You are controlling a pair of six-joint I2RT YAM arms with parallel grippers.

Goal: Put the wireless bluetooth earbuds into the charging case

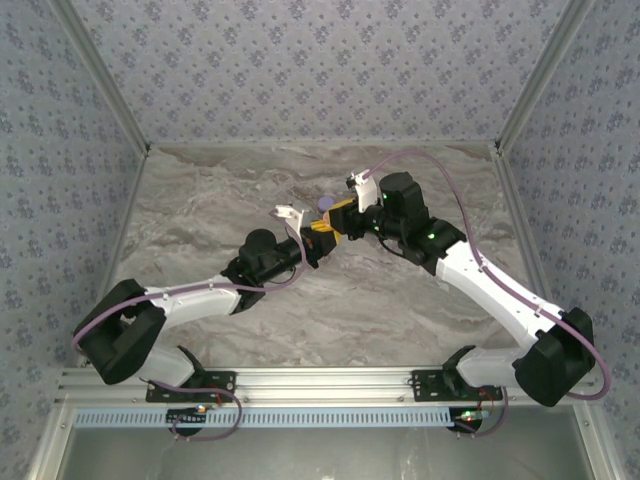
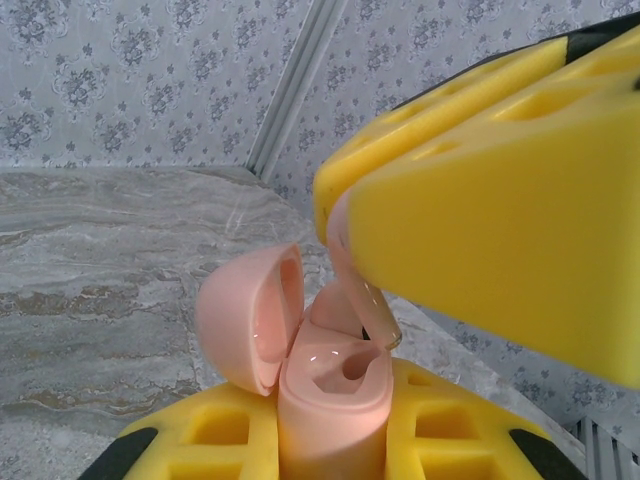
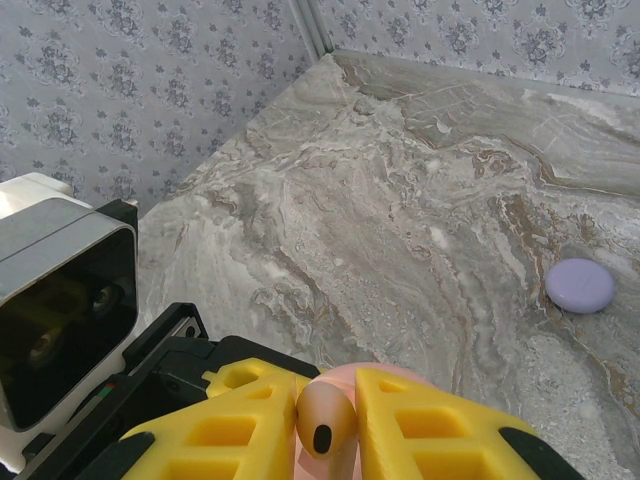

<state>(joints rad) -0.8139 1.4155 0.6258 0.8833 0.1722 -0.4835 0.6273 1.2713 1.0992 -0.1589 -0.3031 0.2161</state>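
Observation:
My left gripper (image 2: 326, 432) is shut on a pale pink charging case (image 2: 330, 400), which it holds upright with the lid (image 2: 248, 320) swung open to the left. One pale pink earbud (image 3: 325, 420) is pinched between the yellow fingers (image 2: 480, 220) of my right gripper (image 3: 328, 425). Its stem (image 2: 365, 300) slants down, with the tip at the rim of the case's near socket (image 2: 350, 368). Behind the stem, a rounded pink shape (image 2: 332, 308) sits in the far socket. Both grippers (image 1: 318, 240) (image 1: 345, 218) meet above the middle of the table.
A round purple disc (image 3: 580, 285) lies on the marble table (image 3: 400, 200), just beyond the grippers (image 1: 325, 203). The left wrist's camera housing (image 3: 60, 290) is close to the right gripper. Patterned walls (image 1: 320, 60) enclose the table on three sides.

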